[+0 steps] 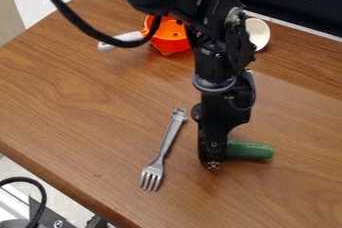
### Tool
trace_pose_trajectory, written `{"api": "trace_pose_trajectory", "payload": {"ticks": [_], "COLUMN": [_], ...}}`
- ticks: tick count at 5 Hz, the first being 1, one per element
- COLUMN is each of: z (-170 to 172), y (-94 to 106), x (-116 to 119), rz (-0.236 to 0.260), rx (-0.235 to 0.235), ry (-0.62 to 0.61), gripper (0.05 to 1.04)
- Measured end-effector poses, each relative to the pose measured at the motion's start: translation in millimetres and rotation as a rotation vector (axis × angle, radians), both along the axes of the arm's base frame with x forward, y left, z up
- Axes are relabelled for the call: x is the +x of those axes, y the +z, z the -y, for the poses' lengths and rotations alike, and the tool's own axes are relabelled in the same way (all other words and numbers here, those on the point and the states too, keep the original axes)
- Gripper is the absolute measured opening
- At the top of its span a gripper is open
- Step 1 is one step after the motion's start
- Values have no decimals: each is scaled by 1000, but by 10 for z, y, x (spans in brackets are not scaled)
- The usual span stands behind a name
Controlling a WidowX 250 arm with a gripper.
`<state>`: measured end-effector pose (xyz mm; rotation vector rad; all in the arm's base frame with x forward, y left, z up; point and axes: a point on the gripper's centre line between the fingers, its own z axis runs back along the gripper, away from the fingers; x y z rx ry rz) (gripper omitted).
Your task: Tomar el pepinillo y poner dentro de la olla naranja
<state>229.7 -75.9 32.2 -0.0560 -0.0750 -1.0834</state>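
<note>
My black gripper [213, 158] hangs low over the table, right of centre, at the left end of the green pickle [250, 150]. The pickle lies across the wood and extends to the right from behind the gripper; its left end is hidden. The orange pot [172, 45] stands farther back, its white handle toward the left and its right side partly covered by the arm.
A grey fork [161, 154] lies just left of the gripper, tines toward the front edge. Behind the arm, at the back right, is a white bowl-like piece [257, 33]. The wooden table [80, 102] has its front edge at lower left.
</note>
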Motion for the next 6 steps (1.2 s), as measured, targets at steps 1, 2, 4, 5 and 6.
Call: {"api": "trace_pose_trajectory", "payload": {"ticks": [1,2,4,5,6], "z": [-81,-260,-936,-1387,-1673], "y": [109,322,582,750,801], "x": [-18,54,318,451,608], "rz": [-18,14,84,112,122], "rx": [-35,-81,-27,21,12], "ry": [35,146,562,800,973], "gripper": [269,269,269,269,269]}}
